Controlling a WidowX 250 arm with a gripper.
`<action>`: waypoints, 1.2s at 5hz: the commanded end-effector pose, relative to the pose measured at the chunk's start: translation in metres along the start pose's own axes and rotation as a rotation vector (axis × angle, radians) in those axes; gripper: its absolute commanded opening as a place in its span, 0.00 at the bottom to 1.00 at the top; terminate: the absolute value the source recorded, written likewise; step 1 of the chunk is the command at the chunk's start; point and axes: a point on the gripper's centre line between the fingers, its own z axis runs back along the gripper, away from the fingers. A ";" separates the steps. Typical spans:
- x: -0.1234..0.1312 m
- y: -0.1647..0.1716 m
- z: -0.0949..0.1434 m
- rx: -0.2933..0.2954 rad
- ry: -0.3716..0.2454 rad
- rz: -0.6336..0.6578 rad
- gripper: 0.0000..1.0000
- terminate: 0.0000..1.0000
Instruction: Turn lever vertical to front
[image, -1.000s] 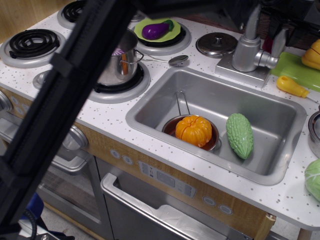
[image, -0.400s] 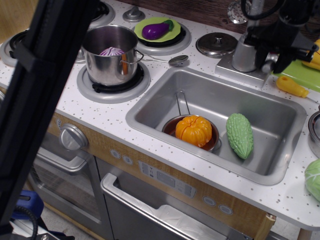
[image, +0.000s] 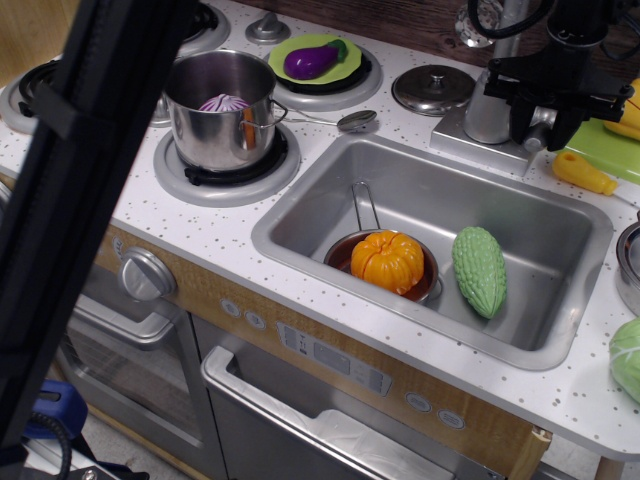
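Observation:
The lever (image: 541, 124) is a short silver-grey stub jutting right from the upright grey faucet column (image: 489, 108) at the back right of the sink. It is mostly hidden behind my black gripper (image: 542, 130), which hangs down over it. The fingers (image: 520, 122) stand apart, one on each side of the lever. I cannot tell whether they touch it.
A steel sink (image: 400, 190) holds an orange pumpkin (image: 387, 260) in a small pan and a green gourd (image: 480, 270). A round steel lid (image: 432, 88) lies left of the faucet. A yellow handle (image: 585, 172) and a green board (image: 600, 135) lie to its right. A black arm link (image: 80, 200) blocks the left foreground.
One second ago the faucet and lever stood uncovered and the arm crossed the left of the view. The gripper has since come down over the lever and shifted slightly right.

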 end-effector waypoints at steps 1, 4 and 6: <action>0.015 -0.002 0.012 -0.036 -0.052 0.003 0.00 0.00; 0.012 -0.002 0.007 -0.043 -0.045 -0.013 1.00 0.00; 0.013 0.003 0.044 0.052 0.019 -0.073 1.00 1.00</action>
